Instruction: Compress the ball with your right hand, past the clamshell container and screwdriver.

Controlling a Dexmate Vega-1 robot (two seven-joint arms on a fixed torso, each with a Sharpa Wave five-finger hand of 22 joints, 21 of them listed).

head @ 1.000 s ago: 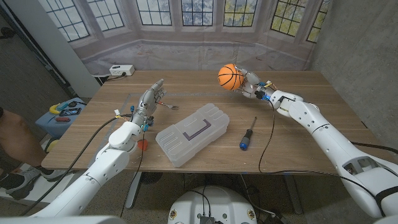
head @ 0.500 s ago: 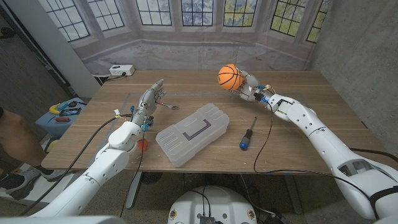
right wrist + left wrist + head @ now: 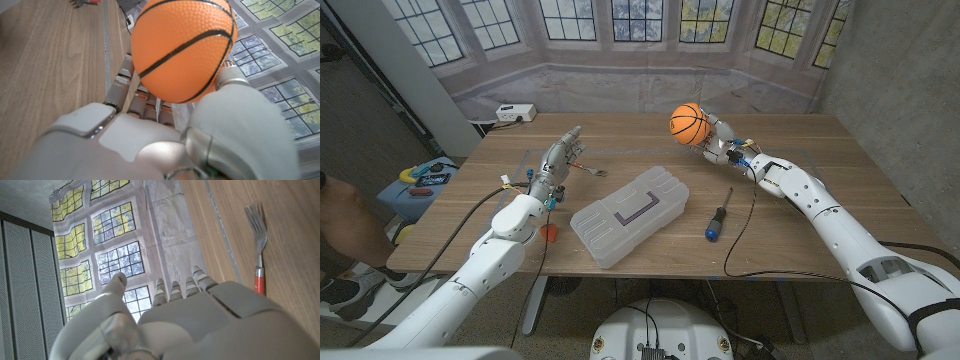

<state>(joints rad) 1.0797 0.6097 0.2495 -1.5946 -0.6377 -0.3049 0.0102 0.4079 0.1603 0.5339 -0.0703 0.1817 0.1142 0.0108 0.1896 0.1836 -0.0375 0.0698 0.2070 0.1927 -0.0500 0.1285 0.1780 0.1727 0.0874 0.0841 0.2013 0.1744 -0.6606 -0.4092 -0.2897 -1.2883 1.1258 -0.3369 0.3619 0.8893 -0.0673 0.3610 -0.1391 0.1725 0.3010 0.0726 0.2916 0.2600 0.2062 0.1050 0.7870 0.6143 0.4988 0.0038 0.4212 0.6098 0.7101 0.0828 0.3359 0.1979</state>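
Orange b-ball (image 3: 689,123) w/ black lines, held above table, far side.

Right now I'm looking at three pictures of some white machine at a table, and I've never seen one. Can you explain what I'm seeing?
It is a two-armed robot at a wooden table. One picture looks down from its head; the other two come from cameras on each wrist, so they look tilted. The right robot hand holds a small orange ball above the table, seen close up in the right wrist picture. The left robot hand holds nothing, fingers apart, beside a fork. On the table lie a clear clamshell container and a blue-handled screwdriver.
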